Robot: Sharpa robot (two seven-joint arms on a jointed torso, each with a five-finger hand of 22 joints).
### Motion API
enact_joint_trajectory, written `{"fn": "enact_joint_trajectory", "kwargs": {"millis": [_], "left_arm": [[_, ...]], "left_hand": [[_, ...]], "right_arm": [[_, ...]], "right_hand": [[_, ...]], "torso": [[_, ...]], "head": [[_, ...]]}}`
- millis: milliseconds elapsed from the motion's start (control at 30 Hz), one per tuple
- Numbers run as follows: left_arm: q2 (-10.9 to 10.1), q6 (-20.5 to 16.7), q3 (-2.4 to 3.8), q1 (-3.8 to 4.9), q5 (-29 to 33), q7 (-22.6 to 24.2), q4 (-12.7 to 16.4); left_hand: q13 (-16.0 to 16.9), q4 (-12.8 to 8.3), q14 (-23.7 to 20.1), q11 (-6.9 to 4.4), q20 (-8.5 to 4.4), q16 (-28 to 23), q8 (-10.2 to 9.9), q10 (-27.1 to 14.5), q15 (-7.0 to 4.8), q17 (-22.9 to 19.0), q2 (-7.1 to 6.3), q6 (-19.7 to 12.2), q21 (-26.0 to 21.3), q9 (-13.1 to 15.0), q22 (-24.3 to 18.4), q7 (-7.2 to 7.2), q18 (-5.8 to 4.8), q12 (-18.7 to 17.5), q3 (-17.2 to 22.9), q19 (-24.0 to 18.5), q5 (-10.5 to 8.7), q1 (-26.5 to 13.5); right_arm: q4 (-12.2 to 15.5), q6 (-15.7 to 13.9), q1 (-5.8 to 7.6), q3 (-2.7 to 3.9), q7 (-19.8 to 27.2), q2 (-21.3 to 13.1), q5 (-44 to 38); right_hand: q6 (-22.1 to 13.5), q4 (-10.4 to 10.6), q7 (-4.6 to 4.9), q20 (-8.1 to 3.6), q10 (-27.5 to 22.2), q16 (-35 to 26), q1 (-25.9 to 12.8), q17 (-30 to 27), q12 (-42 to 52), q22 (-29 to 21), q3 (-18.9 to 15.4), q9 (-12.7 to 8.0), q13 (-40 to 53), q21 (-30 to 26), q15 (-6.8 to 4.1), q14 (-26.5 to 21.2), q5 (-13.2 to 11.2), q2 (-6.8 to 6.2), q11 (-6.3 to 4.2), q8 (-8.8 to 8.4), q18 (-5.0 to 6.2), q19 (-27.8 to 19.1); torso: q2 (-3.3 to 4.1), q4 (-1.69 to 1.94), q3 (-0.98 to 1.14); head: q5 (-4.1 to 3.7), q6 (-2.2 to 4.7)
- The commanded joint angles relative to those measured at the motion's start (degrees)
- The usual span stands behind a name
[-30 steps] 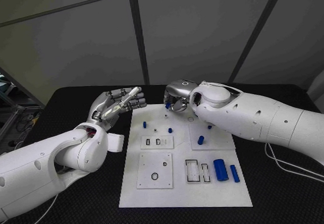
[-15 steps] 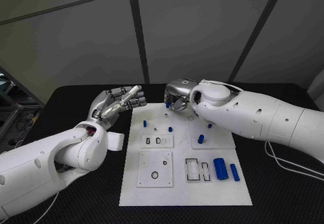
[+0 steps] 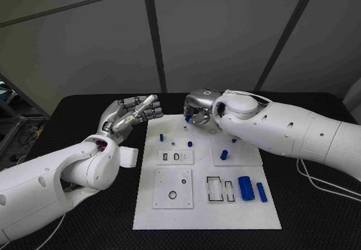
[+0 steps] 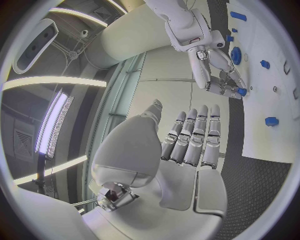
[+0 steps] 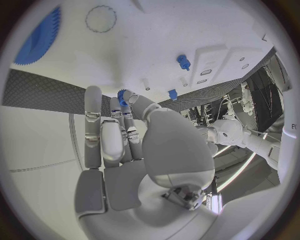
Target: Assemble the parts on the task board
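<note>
The white task board (image 3: pixel 205 214) lies in the middle of the black table. My right hand (image 3: pixel 197 107) hovers at the board's far edge and pinches a small blue part (image 3: pixel 187 118) between thumb and fingertips; the same blue part (image 5: pixel 122 97) is at the fingertips in the right wrist view, and it shows as blue part (image 4: pixel 241 92) in the left wrist view. My left hand (image 3: pixel 131 117) is raised beside the board's far left corner, fingers stretched out, holding nothing. Blue pegs (image 3: pixel 161 138) (image 3: pixel 224 155) stand on the board. A large blue cylinder (image 3: pixel 246 188) lies near its right edge.
A blue gear (image 5: pixel 39 37) lies flat on the board near my right hand. A thin blue rod (image 3: pixel 261 192) lies beside the large cylinder. White inset plates (image 3: pixel 173 189) with slots sit on the board's left half. Black table (image 3: pixel 89 237) surrounds the board.
Hardly anything: the right forearm has edged slightly, and both hands stay where they were with the blue part still pinched.
</note>
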Motion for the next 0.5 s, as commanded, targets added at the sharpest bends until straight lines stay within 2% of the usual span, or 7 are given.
{"fn": "enact_joint_trajectory", "kwargs": {"millis": [33,67,100,200,267,400,500], "left_arm": [[0.03,0.62,0.05,0.09,-0.43,0.79,-0.02],[0.03,0.61,0.05,0.09,-0.43,0.78,-0.03],[0.03,0.6,0.05,0.09,-0.43,0.76,-0.04],[0.04,0.59,0.05,0.09,-0.43,0.72,-0.07],[0.04,0.59,0.05,0.09,-0.43,0.69,-0.08],[0.02,0.64,0.05,0.1,-0.43,0.41,-0.27],[-0.07,0.63,0.05,0.1,-0.43,0.33,-0.48]], "left_hand": [[-0.08,-0.35,-0.47,0.28,0.04,-0.34,-0.4,0.06,0.07,-0.08,0.13,-0.12,-0.22,-0.06,-0.05,3.28,-1.14,-0.4,-0.02,-0.17,0.05,0.0],[-0.08,-0.35,-0.47,0.28,0.04,-0.34,-0.4,0.06,0.07,-0.08,0.13,-0.12,-0.22,-0.06,-0.05,3.28,-1.14,-0.4,-0.02,-0.17,0.05,0.0],[-0.08,-0.35,-0.47,0.28,0.04,-0.34,-0.4,0.06,0.07,-0.08,0.13,-0.12,-0.22,-0.06,-0.05,3.28,-1.14,-0.4,-0.02,-0.17,0.05,0.0],[-0.08,-0.35,-0.47,0.28,0.04,-0.34,-0.4,0.06,0.07,-0.08,0.13,-0.12,-0.22,-0.06,-0.05,3.28,-1.14,-0.4,-0.02,-0.17,0.05,0.0],[-0.08,-0.35,-0.47,0.28,0.04,-0.34,-0.4,0.06,0.07,-0.08,0.13,-0.12,-0.22,-0.06,-0.05,3.28,-1.14,-0.4,-0.02,-0.17,0.05,0.0],[-0.08,-0.37,-0.49,0.3,0.04,-0.4,-0.46,0.04,0.09,-0.09,0.15,-0.35,-0.24,-0.08,-0.08,3.29,-1.14,-0.44,-0.02,-0.16,0.05,0.01],[-0.08,-0.37,-0.5,0.3,0.05,-0.41,-0.48,0.03,0.09,-0.09,0.15,-0.39,-0.25,-0.08,-0.08,3.3,-1.14,-0.44,-0.02,-0.16,0.05,0.01]], "right_arm": [[-0.07,0.13,-0.02,-0.09,-0.08,-0.06,-0.41],[-0.17,0.15,-0.02,-0.09,-0.07,-0.01,-0.41],[-0.29,0.2,-0.02,-0.09,-0.05,0.04,-0.42],[-0.58,0.33,-0.02,-0.09,0.01,0.2,-0.42],[-0.65,0.38,-0.02,-0.09,0.05,0.24,-0.42],[-0.44,0.3,-0.01,-0.09,0.11,0.01,-0.42],[0.8,-0.79,-0.02,-0.09,0.01,-1.05,-0.4]], "right_hand": [[-0.68,0.48,0.39,0.16,-0.81,0.63,-0.15,0.76,-0.44,-0.28,-0.03,-0.08,-0.18,0.18,0.01,1.65,0.2,-0.89,0.48,-0.34,-0.03,-0.7],[-2.01,0.71,1.02,0.43,-2.7,0.87,-0.52,1.22,-0.64,-0.88,0.09,-0.36,-0.56,-0.19,0.54,1.61,0.14,-1.33,1.0,-1.11,-0.02,-1.2],[-4.44,0.93,1.6,0.81,-5.93,0.78,-1.07,1.06,-0.61,-1.93,0.01,-0.87,-0.94,-0.89,1.17,1.47,0.07,-2.17,1.95,-1.89,0.07,-1.98],[-14.71,1.09,1.12,1.93,-14.35,-2.0,-1.11,-3.67,-0.61,-2.52,-1.87,-1.44,-0.89,-1.82,2.17,-0.24,-0.23,-4.05,3.0,-1.63,0.19,-3.39],[-18.93,1.29,0.73,2.33,-16.36,-2.69,-0.72,-4.8,-0.39,-2.73,-2.92,-1.41,-0.8,-2.14,2.41,-0.76,-0.27,-4.03,3.37,-1.87,0.23,-3.73],[-21.13,1.66,0.12,2.69,-17.73,-3.38,0.18,-6.05,0.09,-3.02,-4.79,-1.36,-0.69,-2.47,2.73,-1.25,-0.26,-3.76,3.66,-1.94,0.35,-4.02],[-17.27,1.91,0.51,2.72,-17.65,-3.28,0.79,-6.02,0.73,-3.12,-5.68,-0.87,-0.6,-2.48,2.73,-1.2,-0.09,-3.27,3.61,-1.26,0.39,-3.98]], "torso": [[0.04,0.01,-0.03],[0.03,0.0,-0.06],[0.04,-0.02,-0.07],[0.03,-0.01,-0.06],[0.03,0.04,-0.07],[0.02,0.08,-0.06],[0.0,0.0,-0.03]], "head": [[-0.05,0.15],[-0.06,0.14],[-0.06,0.12],[-0.11,0.13],[-0.18,0.13],[-0.08,0.07],[0.04,0.19]]}}
